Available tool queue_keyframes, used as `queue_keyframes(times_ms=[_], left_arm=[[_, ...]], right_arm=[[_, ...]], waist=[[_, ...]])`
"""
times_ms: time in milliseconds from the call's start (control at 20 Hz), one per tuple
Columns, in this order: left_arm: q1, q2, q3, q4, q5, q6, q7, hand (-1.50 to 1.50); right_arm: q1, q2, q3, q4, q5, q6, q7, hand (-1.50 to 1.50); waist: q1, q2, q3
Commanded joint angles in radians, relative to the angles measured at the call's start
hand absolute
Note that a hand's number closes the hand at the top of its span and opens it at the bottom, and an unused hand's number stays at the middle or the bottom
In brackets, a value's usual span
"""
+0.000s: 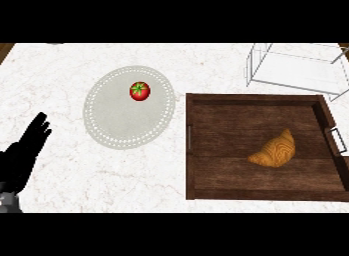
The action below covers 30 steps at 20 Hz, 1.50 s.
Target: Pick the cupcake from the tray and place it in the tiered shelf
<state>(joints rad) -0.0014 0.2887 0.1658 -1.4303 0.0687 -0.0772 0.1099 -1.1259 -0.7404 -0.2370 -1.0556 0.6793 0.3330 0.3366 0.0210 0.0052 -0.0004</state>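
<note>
Dark wooden tray (206, 150) sitting flat at counter's right, croissant-shaped pastry (275, 150) lying inside; white wire tiered shelf (299, 70) standing behind.

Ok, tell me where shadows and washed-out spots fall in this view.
Head view: even, soft light; the wooden tray's walls shade its floor along the inner edges; the white wire shelf fades into the pale marble counter; the croissant casts little shadow.

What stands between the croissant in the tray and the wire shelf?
Only the tray's far wall lies between croissant and shelf. The tomato on its placemat sits off to the left.
</note>
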Motion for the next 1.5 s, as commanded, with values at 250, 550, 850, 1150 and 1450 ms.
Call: queue_keyframes(times_ms=[250, 550, 850, 1150, 1450], left_arm=[[-0.006, 0.044, 0.053, -0.004, 0.046, -0.058, 0.014, 0.0], [-0.048, 0.04, 0.04, 0.001, 0.017, -0.033, 0.054, 0.0], [0.001, -0.007, 0.011, -0.002, -0.007, -0.029, -0.001, 0.0], [0.017, -0.026, 0.021, 0.011, -0.013, -0.016, -0.046, 0.0], [-0.032, -0.008, 0.033, 0.051, -0.008, -0.031, -0.036, 0.0]], right_arm=[[-0.039, -0.002, -0.01, 0.312, 0.06, -0.146, -0.163, 1.5], [-0.081, 0.015, 0.007, 0.487, 0.131, -0.252, -0.174, -1.5], [-0.142, -0.013, -0.049, 0.606, 0.104, -0.299, -0.284, -1.5], [-0.157, -0.005, -0.151, 0.619, -0.008, -0.282, -0.29, -1.5], [-0.215, -0.082, -0.259, 0.689, -0.116, -0.185, -0.267, -1.5]], waist=[[0.002, 0.001, 0.0], [0.011, 0.007, 0.0], [0.016, 0.006, 0.001], [0.004, 0.0, 0.0], [0.004, 0.004, 0.001]])
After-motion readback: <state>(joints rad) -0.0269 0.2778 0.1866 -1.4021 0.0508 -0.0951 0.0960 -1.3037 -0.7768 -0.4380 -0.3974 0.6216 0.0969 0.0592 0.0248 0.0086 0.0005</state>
